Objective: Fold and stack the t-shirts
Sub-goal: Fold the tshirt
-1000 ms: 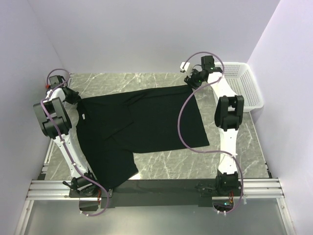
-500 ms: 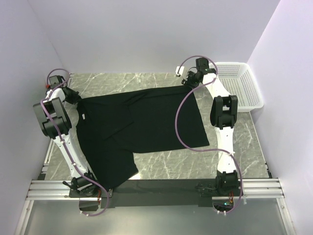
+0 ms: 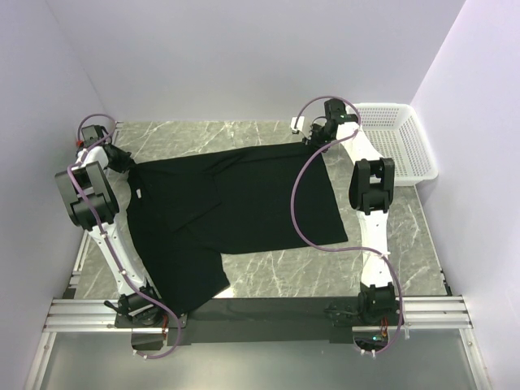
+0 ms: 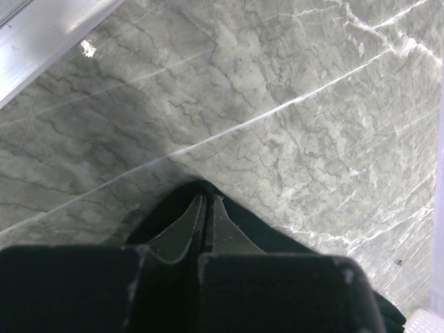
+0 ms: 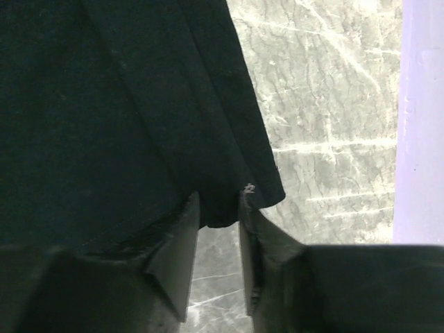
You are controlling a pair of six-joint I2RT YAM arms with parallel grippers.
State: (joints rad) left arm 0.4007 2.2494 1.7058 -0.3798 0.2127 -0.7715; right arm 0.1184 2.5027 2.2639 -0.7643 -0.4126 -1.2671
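Observation:
One black t-shirt (image 3: 236, 203) lies spread flat on the marble table, with a small white label (image 3: 140, 193) near its left side. My left gripper (image 3: 126, 165) sits at the shirt's far left corner. In the left wrist view this gripper (image 4: 206, 200) is shut, pinching the black cloth (image 4: 277, 236) that bulges around its fingertips. My right gripper (image 3: 315, 138) is at the shirt's far right corner. In the right wrist view its jaws (image 5: 219, 198) stand apart, with the t-shirt's hem (image 5: 104, 104) reaching between the fingertips and bare table showing in the gap behind.
A white plastic basket (image 3: 402, 138) stands at the back right, just beyond the right arm. Purple walls close in on both sides and at the back. An aluminium rail (image 3: 244, 309) runs along the near edge, and the shirt's lower left part hangs over it.
The right gripper has lowered onto the shirt's far right corner, and its jaws have narrowed around the hem. The left arm and the shirt have stayed still.

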